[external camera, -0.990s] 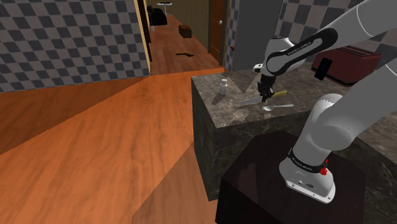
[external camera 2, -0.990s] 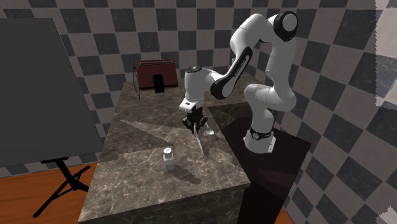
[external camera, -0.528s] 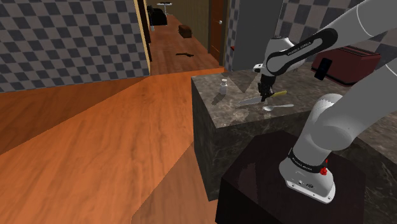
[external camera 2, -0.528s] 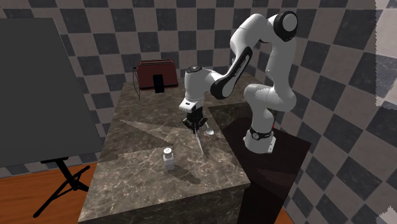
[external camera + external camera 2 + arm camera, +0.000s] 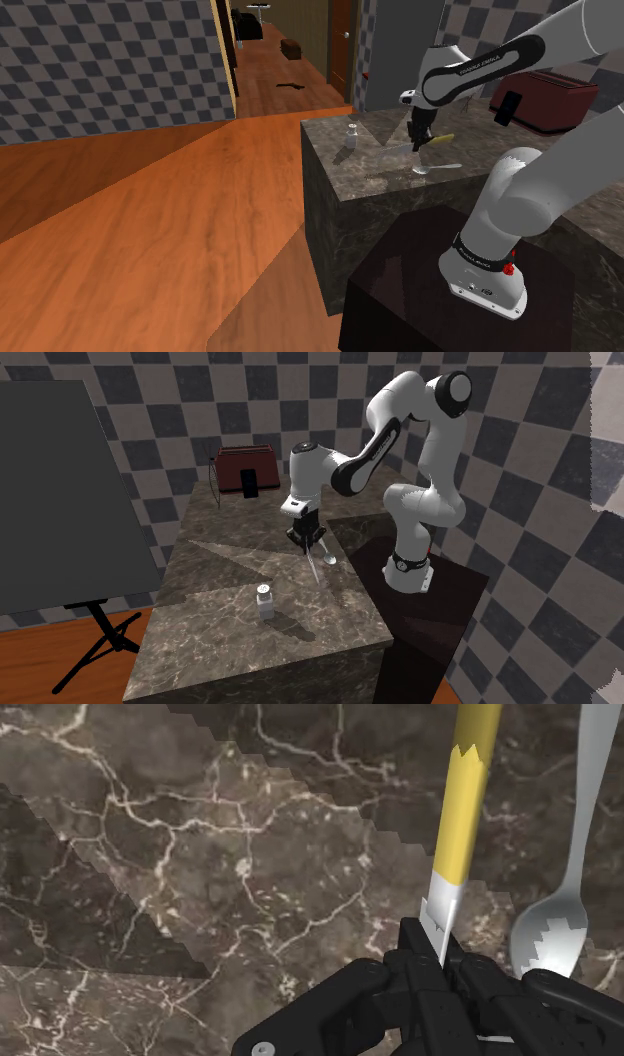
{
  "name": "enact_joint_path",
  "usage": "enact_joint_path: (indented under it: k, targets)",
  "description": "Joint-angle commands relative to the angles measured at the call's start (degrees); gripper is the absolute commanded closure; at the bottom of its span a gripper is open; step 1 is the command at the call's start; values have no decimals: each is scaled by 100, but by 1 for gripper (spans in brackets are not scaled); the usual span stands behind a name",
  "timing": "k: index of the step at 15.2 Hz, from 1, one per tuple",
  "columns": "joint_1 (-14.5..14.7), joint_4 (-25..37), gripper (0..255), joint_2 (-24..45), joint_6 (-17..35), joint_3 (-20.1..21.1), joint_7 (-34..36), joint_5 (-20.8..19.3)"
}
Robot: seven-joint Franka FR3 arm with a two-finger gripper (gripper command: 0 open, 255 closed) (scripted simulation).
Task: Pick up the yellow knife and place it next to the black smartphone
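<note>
The gripper [image 5: 440, 942], clamped on the yellow knife [image 5: 462, 814] at its blade, has just lifted it clear of the tabletop [image 5: 230, 592], leaving the spoon [image 5: 560, 929] below. The grasp seems secure. The black smartphone [image 5: 248, 482] waits at eleven o'clock in the second exterior view.

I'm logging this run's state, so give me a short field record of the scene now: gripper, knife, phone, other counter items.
gripper: shut on the yellow knife
knife: clasped where blade meets handle, apparently raised off the counter
black smartphone: propped against the red box, apart from the knife
spoon: lying on the counter beside the knife
small bottle: upright near the counter's end
</note>
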Motion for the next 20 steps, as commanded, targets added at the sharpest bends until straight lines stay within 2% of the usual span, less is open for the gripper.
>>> enact_joint_path:
  k: [1, 20]
  targets:
    - [-29, 86, 255, -128, -216, 88, 2, 18]
    - [-63, 1104, 255, -761, -1878, 741, -37, 341]
